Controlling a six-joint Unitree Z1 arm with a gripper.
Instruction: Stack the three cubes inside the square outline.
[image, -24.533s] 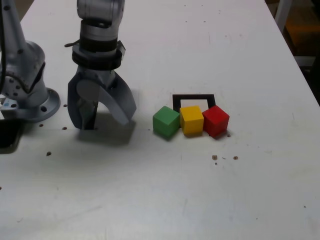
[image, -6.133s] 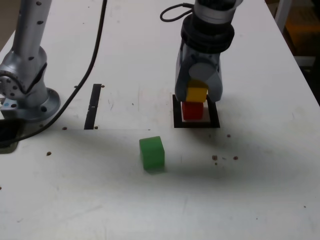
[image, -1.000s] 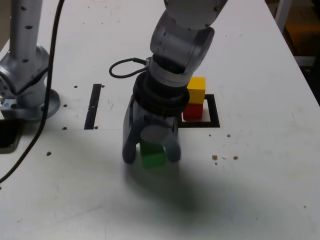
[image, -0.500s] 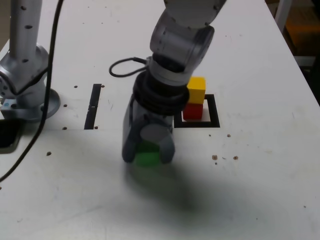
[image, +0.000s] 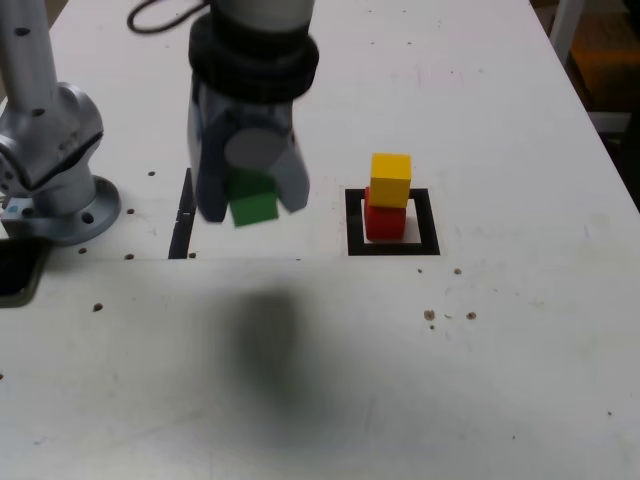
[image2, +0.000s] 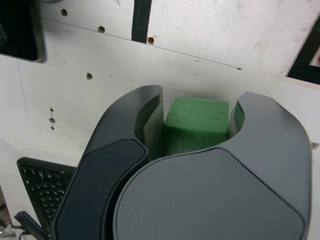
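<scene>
The fingers are pinching the green cube, one on each side of it, and the wrist view shows the same clamp closely: the cube sits squeezed between the two dark fingers with its top face showing. A second ago the fingers were only straddling this cube as it lay on the desk; half a second ago they had pressed in on it; now the cube hangs well clear of the desk, carried up and toward the exterior view's left, with only a soft shadow left on the bare surface below. So the pickup looks to have worked, and the last loose cube is in hand. The square outline lies to the exterior view's right of the held cube, and inside it the red cube rests with the yellow cube squarely on top, unchanged from a second ago. Two of three are stacked; what remains, as I judge it, is to carry the green one across, bring it above the yellow one and set it down gently, since a sideways knock could topple the short tower. The straight black tape strip beside the held cube plays no part
</scene>
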